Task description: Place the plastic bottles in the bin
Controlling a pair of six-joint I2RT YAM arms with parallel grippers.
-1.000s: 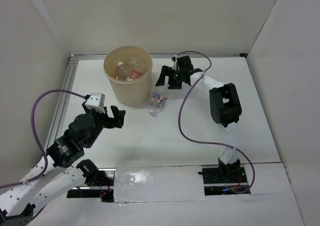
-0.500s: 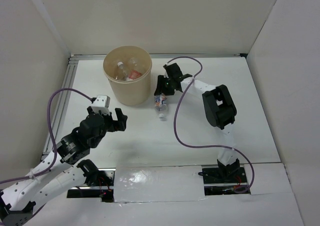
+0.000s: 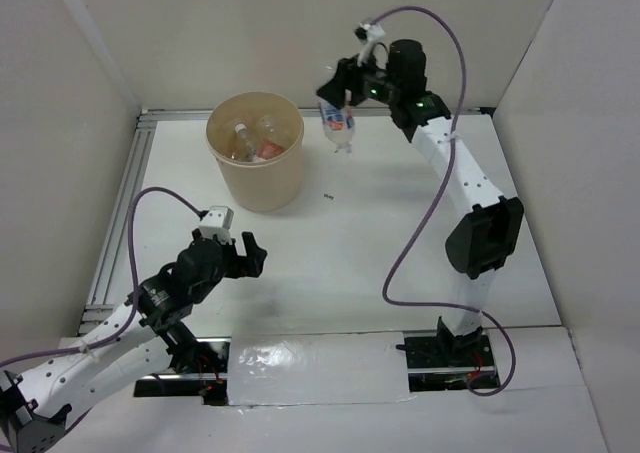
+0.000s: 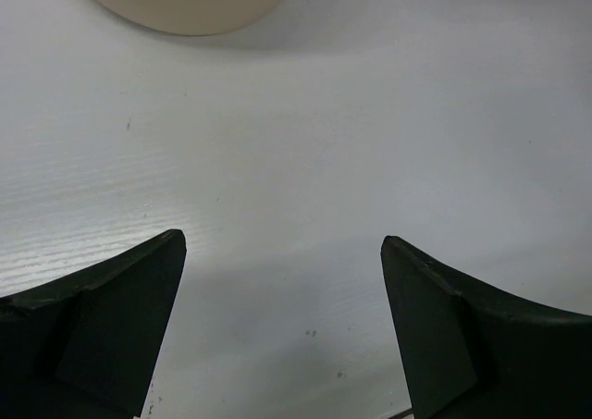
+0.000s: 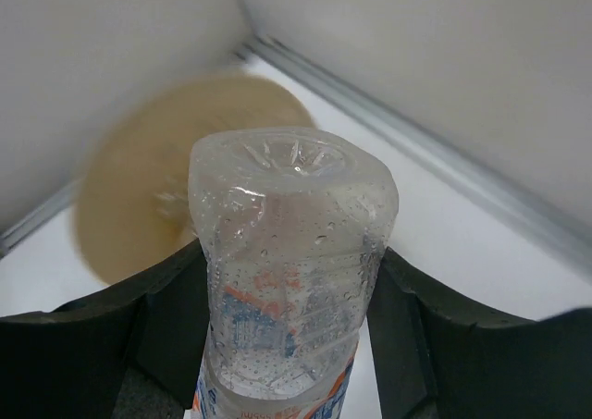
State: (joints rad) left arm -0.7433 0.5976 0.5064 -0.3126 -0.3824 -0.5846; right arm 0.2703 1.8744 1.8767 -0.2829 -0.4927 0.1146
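White arms (image 3: 460,173), black hands (image 3: 240,261) (image 3: 338,93), purple cables (image 3: 400,256), perhaps zip-tied.

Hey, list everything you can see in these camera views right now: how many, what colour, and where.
bin: one, beige, far left of the table
bottles in the bin: at least three partly visible, clear, one with a red label; exact count unclear
held bottle: one, clear with a red and blue label, in the air right of the bin in the top view
dark speck: one, on the table right of the bin; too small to identify
table: one, white
rail: silver, along the table's left and far edges
cables: two, purple, one per arm
left pincer: black, open, empty, over the near left of the table
right pincer: black, shut on the held bottle, raised near the far edge
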